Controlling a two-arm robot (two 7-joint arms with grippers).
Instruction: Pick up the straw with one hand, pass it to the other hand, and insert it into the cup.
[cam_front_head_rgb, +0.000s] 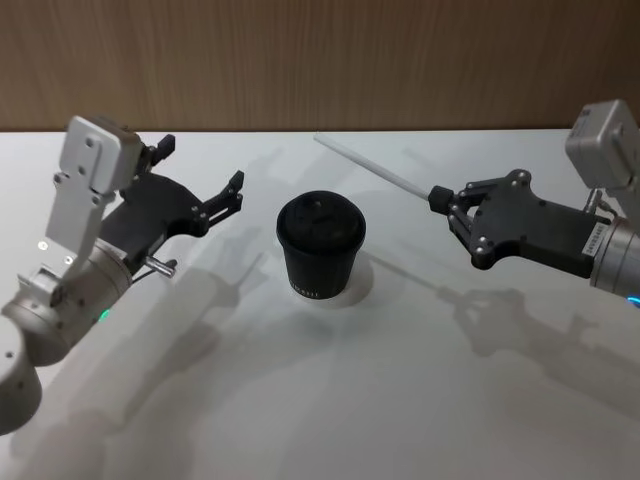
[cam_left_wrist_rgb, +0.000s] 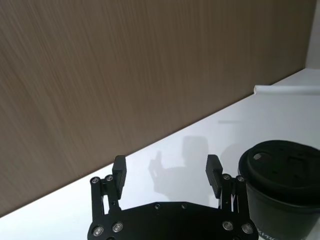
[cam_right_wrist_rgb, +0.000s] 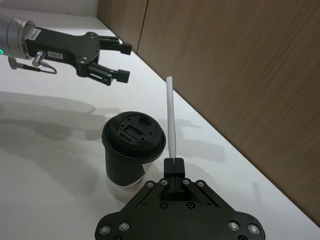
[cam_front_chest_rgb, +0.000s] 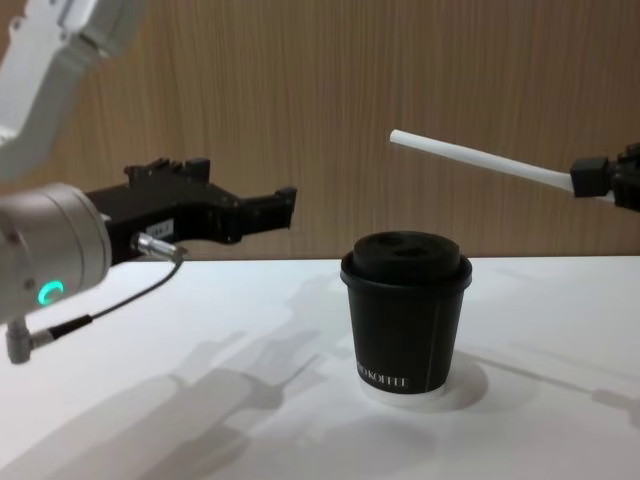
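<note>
Holding the straw (cam_front_head_rgb: 375, 168) pinched by one end in our right gripper (cam_front_head_rgb: 437, 197), whose fingers are closed tight on it, we are standing at what we judge to be the end of the first step. The straw is hanging clear of the worktop (cam_front_head_rgb: 400, 400), to the right of the cup (cam_front_head_rgb: 320, 250) and slanting toward the far edge, its free end higher than the lid and pointing across toward our left side. We are holding our left gripper (cam_front_head_rgb: 204, 162) spread wide and empty above the worktop on the cup's left, apart from both cup and straw. The cup is standing upright near the middle of the worktop, lid on, with nothing in it. So the pick-up is looking done to us, while the hand-over to the left gripper and the insertion through the lid are both waiting.
</note>
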